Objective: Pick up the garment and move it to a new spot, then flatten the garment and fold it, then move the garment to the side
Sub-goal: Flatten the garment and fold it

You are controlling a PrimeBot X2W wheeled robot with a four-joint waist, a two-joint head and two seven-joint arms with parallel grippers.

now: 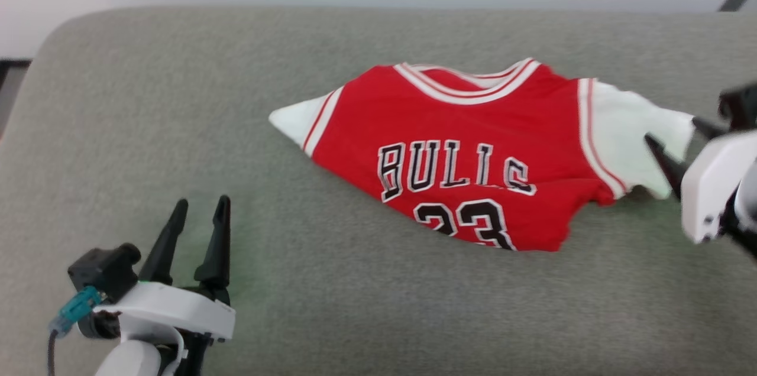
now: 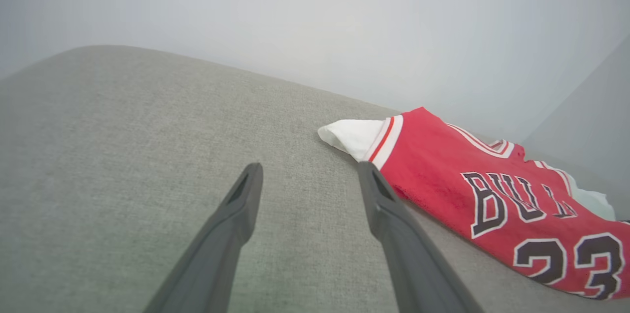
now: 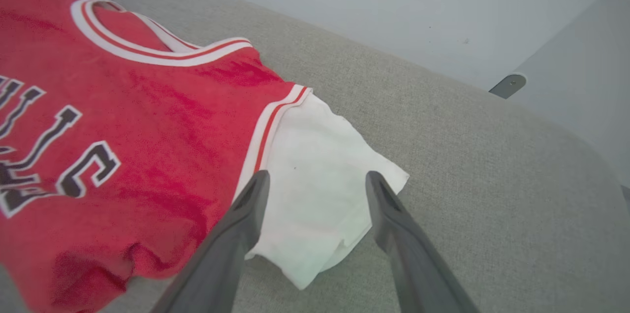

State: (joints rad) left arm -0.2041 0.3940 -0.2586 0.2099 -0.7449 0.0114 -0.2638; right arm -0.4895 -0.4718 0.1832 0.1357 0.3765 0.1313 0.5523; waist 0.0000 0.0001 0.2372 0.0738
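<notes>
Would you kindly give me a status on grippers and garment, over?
Left gripper open, clear of garment. Right gripper open, poised at its white sleeve. Garment rumpled, print up, on grey cushion. Nothing blocking.

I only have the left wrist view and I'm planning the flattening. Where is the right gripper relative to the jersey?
Observer: The right gripper is open, its fingers framing the white sleeve on the robot's right of the jersey. I cannot tell whether they touch it.
Operator: My own finger seems to touch the other sleeve.
Observer: In the head view the left gripper is open and well apart from the jersey, over the grey fabric surface.
Operator: Is the hem flat?
Observer: No. Beside the right-hand sleeve, the red lower corner is bunched up.
</notes>
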